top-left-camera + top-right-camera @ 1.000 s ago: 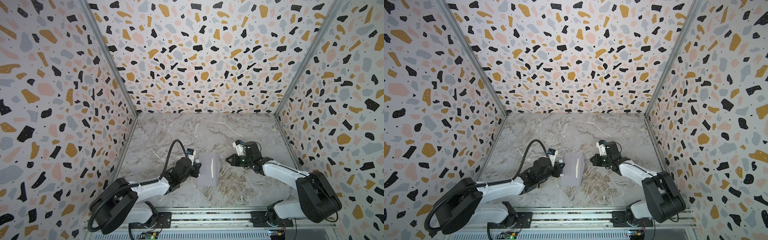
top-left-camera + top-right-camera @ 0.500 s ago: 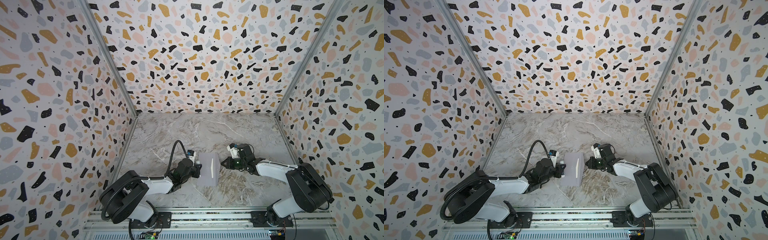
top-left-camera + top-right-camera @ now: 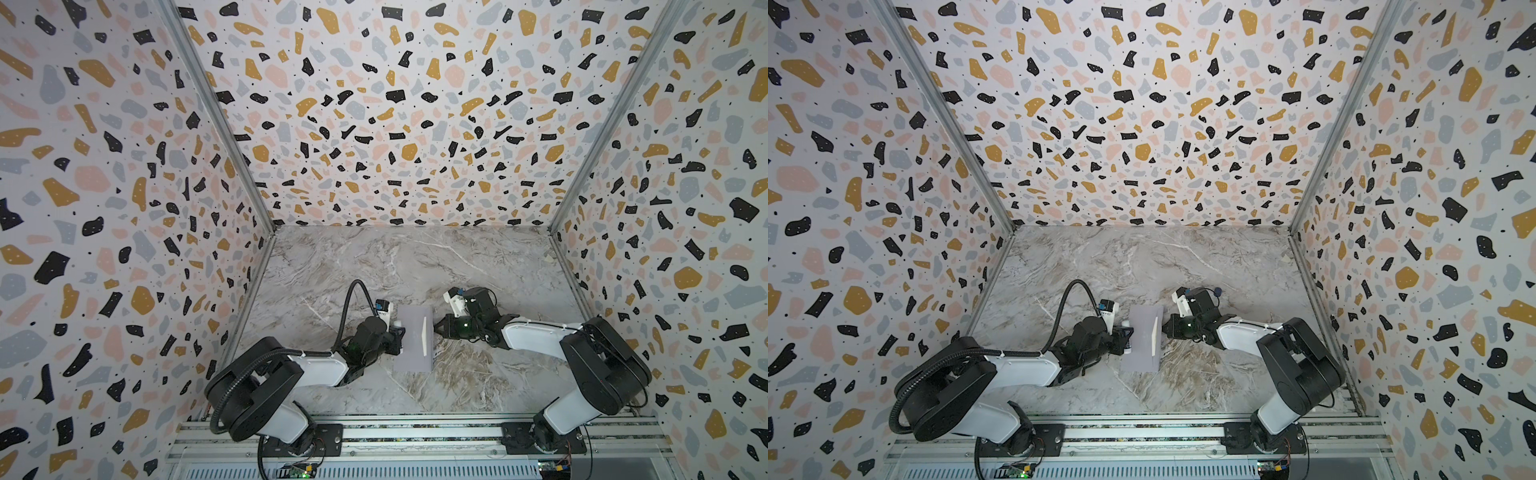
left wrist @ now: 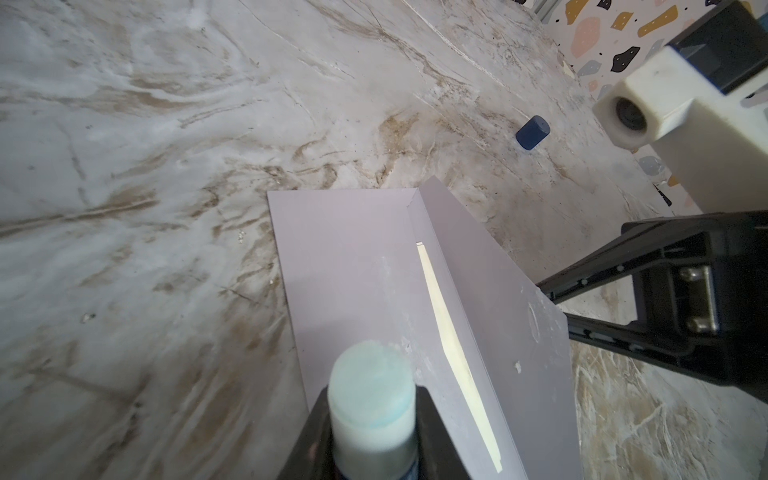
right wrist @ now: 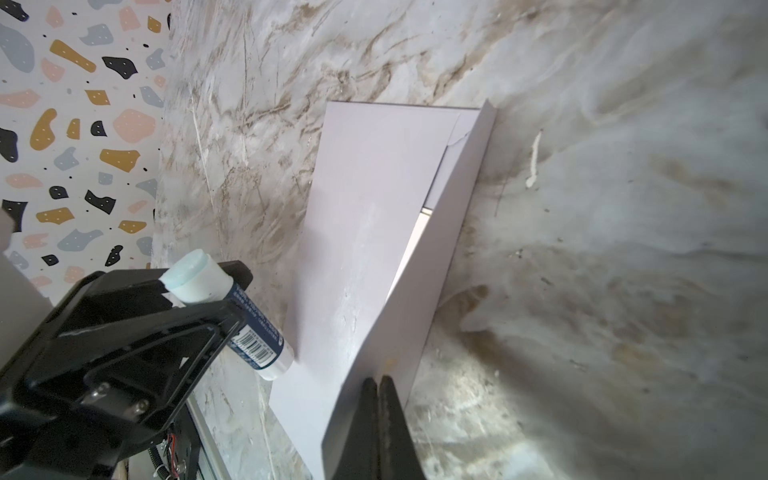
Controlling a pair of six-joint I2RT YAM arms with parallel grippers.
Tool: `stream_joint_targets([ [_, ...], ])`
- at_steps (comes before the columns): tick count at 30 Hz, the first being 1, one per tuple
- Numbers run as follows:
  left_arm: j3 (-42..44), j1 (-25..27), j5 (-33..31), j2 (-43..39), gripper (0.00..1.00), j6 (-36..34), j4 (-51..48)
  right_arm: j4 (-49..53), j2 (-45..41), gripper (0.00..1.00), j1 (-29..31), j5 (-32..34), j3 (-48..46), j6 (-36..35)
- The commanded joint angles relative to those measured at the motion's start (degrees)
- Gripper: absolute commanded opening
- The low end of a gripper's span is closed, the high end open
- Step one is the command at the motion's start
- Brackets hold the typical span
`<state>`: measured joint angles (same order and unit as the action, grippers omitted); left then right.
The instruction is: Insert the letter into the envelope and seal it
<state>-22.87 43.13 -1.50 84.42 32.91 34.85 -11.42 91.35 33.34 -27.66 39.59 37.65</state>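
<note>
Pushing the raised flap (image 5: 432, 266) of the envelope (image 3: 409, 347) over toward its body, the right gripper (image 5: 379, 388) has its jaws pressed together at the flap's edge. Whether they nip the paper or only lean against it is unclear. The gluing face is still exposed. The left gripper (image 5: 232, 297) pinches an uncapped glue stick (image 5: 253, 336) just beside the envelope's opposite edge, the gluing already done, I judge. The letter (image 4: 453, 345) is already inside, a pale sliver under the flap.
</note>
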Motion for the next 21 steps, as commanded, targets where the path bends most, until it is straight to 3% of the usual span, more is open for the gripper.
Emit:
stream_joint_targets([
  [1, 0.4, -0.2, 0.1, 0.9, 0.0, 0.2, 0.7, -1.1, 0.7, 0.0, 1.1, -0.1, 2.7, 0.8],
  [21, 0.4, -0.2, -0.1, 0.8, 0.0, 0.2, 0.5, -3.5, 9.1, 0.0, 4.3, -0.1, 5.6, 1.8],
])
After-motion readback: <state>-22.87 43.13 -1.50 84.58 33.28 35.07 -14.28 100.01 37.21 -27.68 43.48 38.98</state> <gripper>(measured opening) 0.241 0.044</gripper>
